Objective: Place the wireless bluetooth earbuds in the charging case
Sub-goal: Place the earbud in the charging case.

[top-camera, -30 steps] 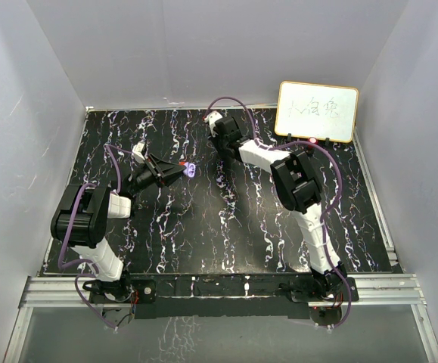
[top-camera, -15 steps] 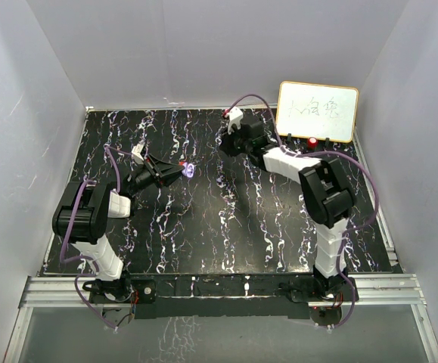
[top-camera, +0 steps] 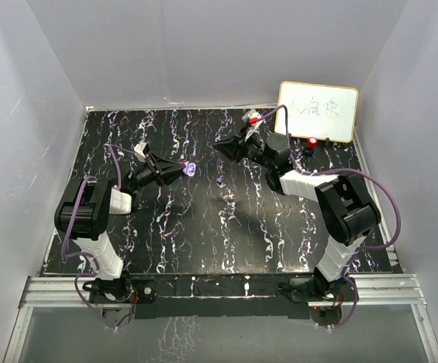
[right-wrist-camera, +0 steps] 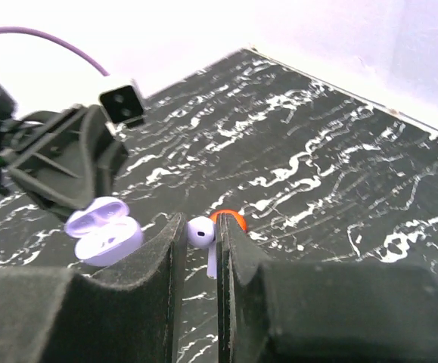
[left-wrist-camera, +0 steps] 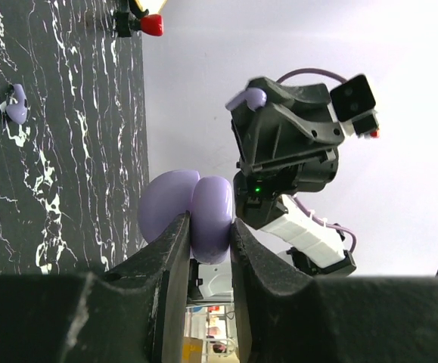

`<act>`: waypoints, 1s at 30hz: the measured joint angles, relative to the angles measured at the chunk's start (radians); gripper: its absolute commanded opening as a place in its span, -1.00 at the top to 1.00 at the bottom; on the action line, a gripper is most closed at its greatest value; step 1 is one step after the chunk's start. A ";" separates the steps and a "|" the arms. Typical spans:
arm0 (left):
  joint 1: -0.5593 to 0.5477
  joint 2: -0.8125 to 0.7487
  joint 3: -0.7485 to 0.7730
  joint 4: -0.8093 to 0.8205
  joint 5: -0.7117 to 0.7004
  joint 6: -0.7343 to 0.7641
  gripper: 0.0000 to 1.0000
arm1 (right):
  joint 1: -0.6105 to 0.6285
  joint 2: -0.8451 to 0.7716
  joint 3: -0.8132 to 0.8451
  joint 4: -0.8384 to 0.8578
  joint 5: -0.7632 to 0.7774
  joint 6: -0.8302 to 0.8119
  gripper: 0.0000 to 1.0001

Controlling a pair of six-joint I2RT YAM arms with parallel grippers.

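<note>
Case (left-wrist-camera: 203, 206), open, clamped in left end effector (left-wrist-camera: 209, 224), purple earbud (right-wrist-camera: 200, 232) pinched in right end effector (right-wrist-camera: 201, 224), whiteboard (top-camera: 317, 111) behind

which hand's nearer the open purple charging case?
Left. The left hand is clamped on the purple charging case; the right hand sits apart from it, gripping a purple earbud.

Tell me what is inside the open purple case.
The purple case, clamped by the left gripper, shows pale hollows, nothing seated; its rim hides their depths. The earbud sits outside, in the right gripper.
</note>
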 measured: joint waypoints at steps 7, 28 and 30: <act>-0.016 0.062 0.014 0.048 0.006 -0.092 1.00 | 0.001 -0.009 -0.057 0.269 -0.077 0.134 1.00; -0.106 0.153 0.157 0.052 -0.060 -0.205 1.00 | 0.047 0.164 -0.156 0.662 -0.072 0.291 1.00; -0.111 0.152 0.164 0.051 -0.064 -0.205 1.00 | 0.051 0.167 -0.156 0.662 -0.065 0.291 1.00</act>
